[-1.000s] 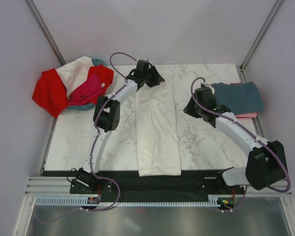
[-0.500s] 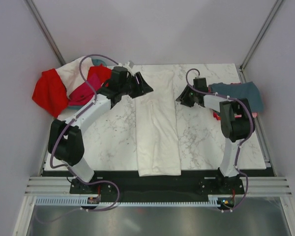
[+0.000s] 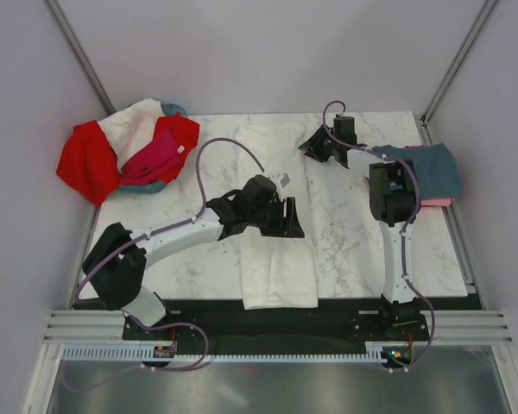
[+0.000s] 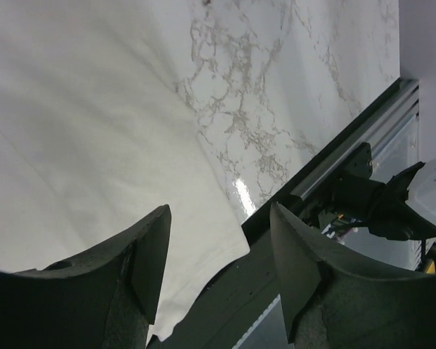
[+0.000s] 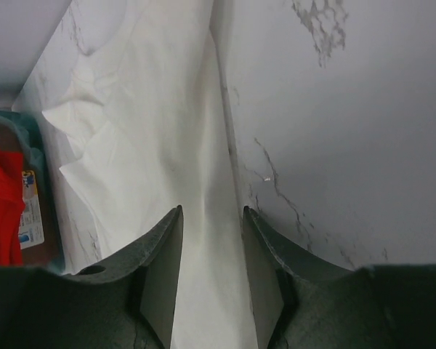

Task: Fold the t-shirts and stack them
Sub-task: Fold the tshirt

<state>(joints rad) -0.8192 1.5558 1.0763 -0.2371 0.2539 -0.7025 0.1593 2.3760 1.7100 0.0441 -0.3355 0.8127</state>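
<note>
Looking down, you see the white t-shirt [image 3: 276,259] stretched 12 to 6 o'clock on the tabletop [image 3: 354,233]. Your left gripper [image 4: 219,218] hovers over its middle and your right gripper [image 5: 212,214] over its 1 o'clock edge, both with jaws apart and holding nothing.

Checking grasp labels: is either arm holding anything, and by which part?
Nothing is held. Left gripper: jaws open above the middle of the white t-shirt. Right gripper: jaws open over its far end, cloth between them but not gripped.
</note>
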